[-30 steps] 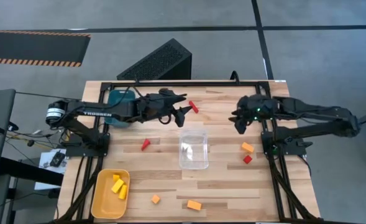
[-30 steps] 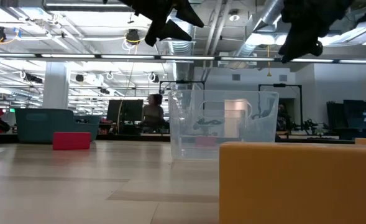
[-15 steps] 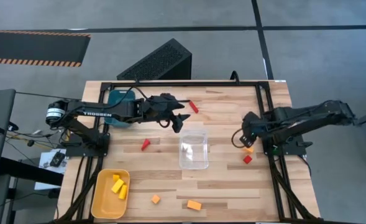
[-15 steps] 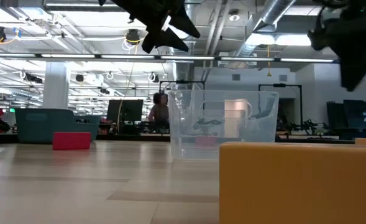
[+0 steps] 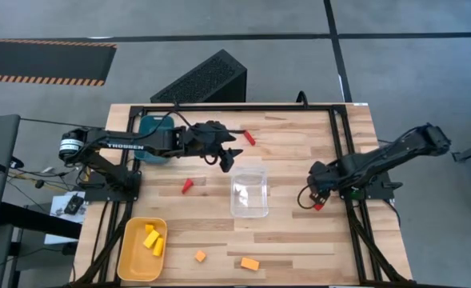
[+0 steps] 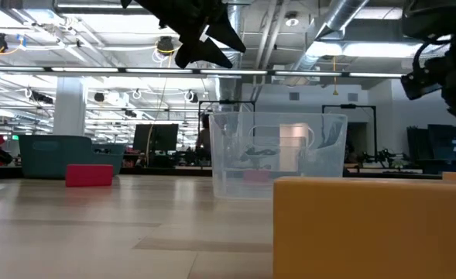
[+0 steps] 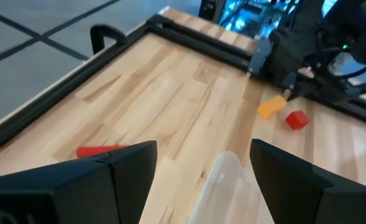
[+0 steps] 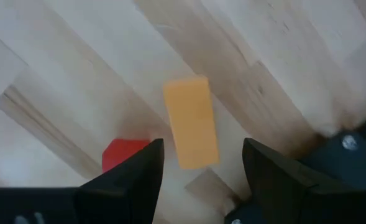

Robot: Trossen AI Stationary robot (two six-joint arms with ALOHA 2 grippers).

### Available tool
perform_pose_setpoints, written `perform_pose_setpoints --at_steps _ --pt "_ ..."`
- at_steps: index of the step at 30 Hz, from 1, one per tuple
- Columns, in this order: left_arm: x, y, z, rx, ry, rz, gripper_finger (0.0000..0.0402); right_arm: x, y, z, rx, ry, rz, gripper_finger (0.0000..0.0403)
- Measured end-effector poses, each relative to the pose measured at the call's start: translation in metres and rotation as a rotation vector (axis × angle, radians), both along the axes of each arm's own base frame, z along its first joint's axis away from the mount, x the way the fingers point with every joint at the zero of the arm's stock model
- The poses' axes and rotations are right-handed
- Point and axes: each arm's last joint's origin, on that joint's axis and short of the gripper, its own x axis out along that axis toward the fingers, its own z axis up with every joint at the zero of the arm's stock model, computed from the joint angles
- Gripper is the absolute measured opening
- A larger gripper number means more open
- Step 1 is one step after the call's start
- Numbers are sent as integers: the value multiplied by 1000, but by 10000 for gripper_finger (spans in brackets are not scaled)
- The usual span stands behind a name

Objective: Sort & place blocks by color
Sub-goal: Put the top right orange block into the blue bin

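Observation:
An orange bar block and a red cube lie flat on the wood near the table's right side. My right gripper hangs open above them, pointing down, with the orange bar showing between its fingers. From the high view the gripper covers the orange bar, and only the red cube peeks out. My left gripper is open in the air over the far rim of the clear box. More blocks lie about: a red bar, a red wedge and two orange blocks.
A yellow tray holding yellow blocks sits at the near left corner. A teal bin stands under the left arm at the far left. Black frame rails run along the table's right side, close to the right gripper.
My right gripper has swung toward the table's near edge and come down, tipping until it points down over the orange bar and red cube. My left gripper has tipped down a little toward the clear box. No block has moved.

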Motion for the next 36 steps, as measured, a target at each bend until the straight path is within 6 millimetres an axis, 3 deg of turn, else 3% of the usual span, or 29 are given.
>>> perform_pose_setpoints --at_steps 14,18,24,30,36 --pt "-5 0 -8 -6 104 10 248 -5 -1 -44 -16 81 58 248" --pt "-6 0 -9 -21 110 10 248 -5 -1 -48 -22 105 58 224" --pt "-7 2 -11 -143 93 35 248 2 0 -45 -2 6 -9 125" --pt "-9 18 -11 -317 60 43 248 16 1 -33 -70 -179 -85 121" --pt "-11 25 -11 -386 56 11 248 34 -3 -4 -178 -312 -130 121"
